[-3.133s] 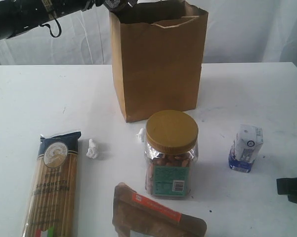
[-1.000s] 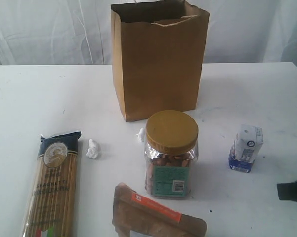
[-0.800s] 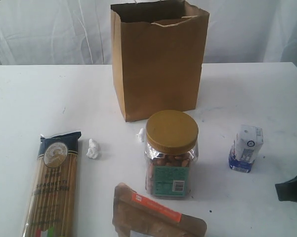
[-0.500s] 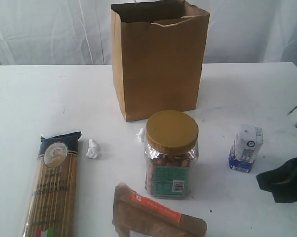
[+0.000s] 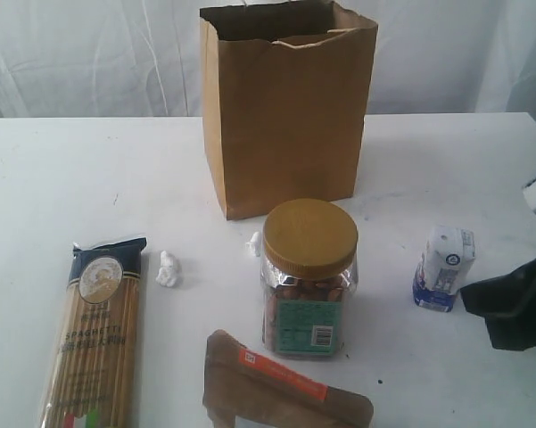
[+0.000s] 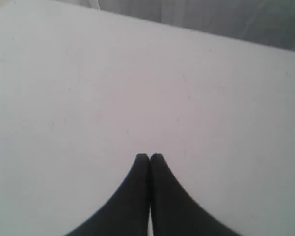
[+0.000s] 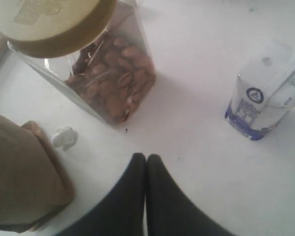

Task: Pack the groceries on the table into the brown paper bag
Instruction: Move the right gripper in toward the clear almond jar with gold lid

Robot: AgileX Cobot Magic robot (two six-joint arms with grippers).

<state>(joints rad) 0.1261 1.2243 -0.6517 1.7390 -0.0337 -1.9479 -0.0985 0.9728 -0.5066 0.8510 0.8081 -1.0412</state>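
the bag stands upright in the upper middle of the exterior view, on the table, with its mouth open and its top edge uneven. in front of it, near the middle of the frame, stands the nut jar with its gold lid on. at the lower left the spaghetti lies flat, with its long side running down to the bottom edge. at the bottom middle lies the pouch, just below the jar; if the two touch, i cannot tell. to the right of the jar and apart from it, the carton stands upright. a white lump lies between the spaghetti and the jar, and a second lump lies just beside the jar, at its upper left.

the right claw is clenched on nothing: in the right wrist view its two black fingers are pressed together over bare table, and the tips point at the gap between jar and carton. in the exterior view it is a dark shape at the right edge, just beside the carton; contact i cannot tell.

the left claw shows only in the left wrist view, also clenched and empty, over bare table.
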